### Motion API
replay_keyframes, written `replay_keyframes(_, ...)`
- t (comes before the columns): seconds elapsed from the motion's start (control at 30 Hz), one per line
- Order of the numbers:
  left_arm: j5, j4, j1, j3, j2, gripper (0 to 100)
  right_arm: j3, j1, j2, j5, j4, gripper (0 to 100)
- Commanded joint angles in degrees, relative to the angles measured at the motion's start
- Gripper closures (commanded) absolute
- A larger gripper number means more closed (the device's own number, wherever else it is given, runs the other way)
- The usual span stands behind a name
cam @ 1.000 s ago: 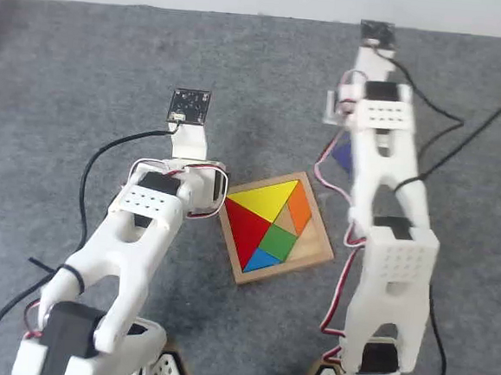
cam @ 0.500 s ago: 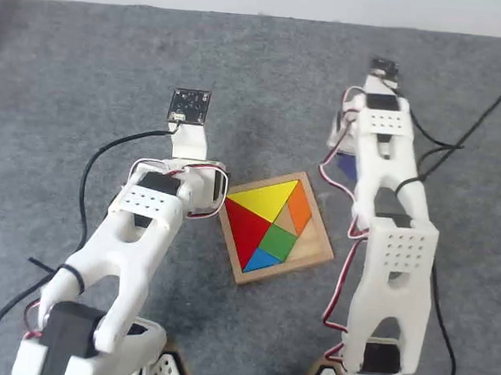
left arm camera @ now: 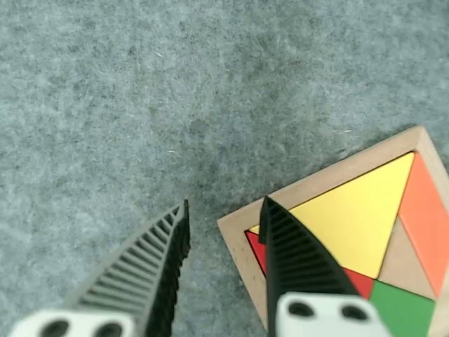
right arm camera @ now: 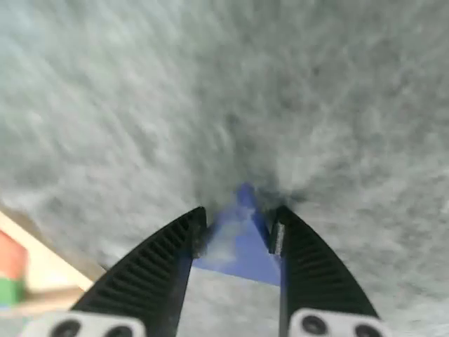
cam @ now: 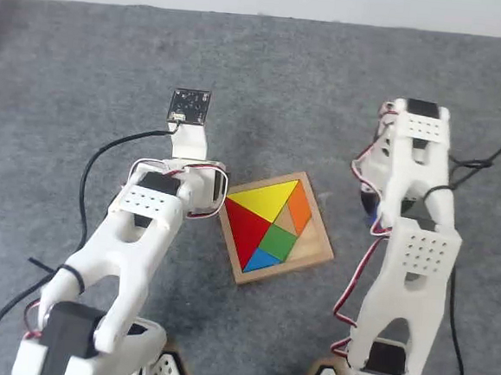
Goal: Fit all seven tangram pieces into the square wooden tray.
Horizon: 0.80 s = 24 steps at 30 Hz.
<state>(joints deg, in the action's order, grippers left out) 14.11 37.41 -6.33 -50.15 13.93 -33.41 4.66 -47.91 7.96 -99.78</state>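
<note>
1. High view: the square wooden tray (cam: 314,238) is lying at an angle on the grey felt cover (cam: 87,62), between the two arms. A yellow triangle (cam: 263,199), a red triangle (cam: 244,226), a green piece (cam: 278,240), an orange piece (cam: 299,207) and a light blue piece (cam: 260,259) are sitting inside it. Bare wood is showing along the side facing the right arm. A dark blue piece (cam: 368,201) is peeking out under the right arm, apart from the tray.
2. Left wrist view: the left gripper (left arm camera: 225,203) is holding nothing, its fingers spread. One finger is hanging over the felt, the other over the tray's corner.
3. Right wrist view: the right gripper (right arm camera: 240,210) is clamping the dark blue piece between both fingers. Whether the piece is touching the felt cannot be told.
</note>
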Motion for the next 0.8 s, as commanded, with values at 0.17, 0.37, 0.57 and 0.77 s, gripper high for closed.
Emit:
replay_keyframes(0.17, -1.0, -1.2, -0.4, 0.2, 2.3, 84, -0.9, -0.7, 2.6, 38.9, -2.7, 84.3)
replay_keyframes(0.37, -1.9, -1.2, -0.4, 0.2, 2.3, 84, -2.1, -6.1, 3.7, 62.0, -2.8, 84.3)
replay_keyframes(0.57, -3.3, -1.2, -0.4, 0.2, 2.3, 84, -2.1, -13.5, 13.0, 66.0, -2.7, 84.3)
replay_keyframes(0.77, -3.3, -1.2, -0.4, 0.2, 2.3, 84, 2.9, -9.3, 28.7, 47.8, -2.9, 84.3)
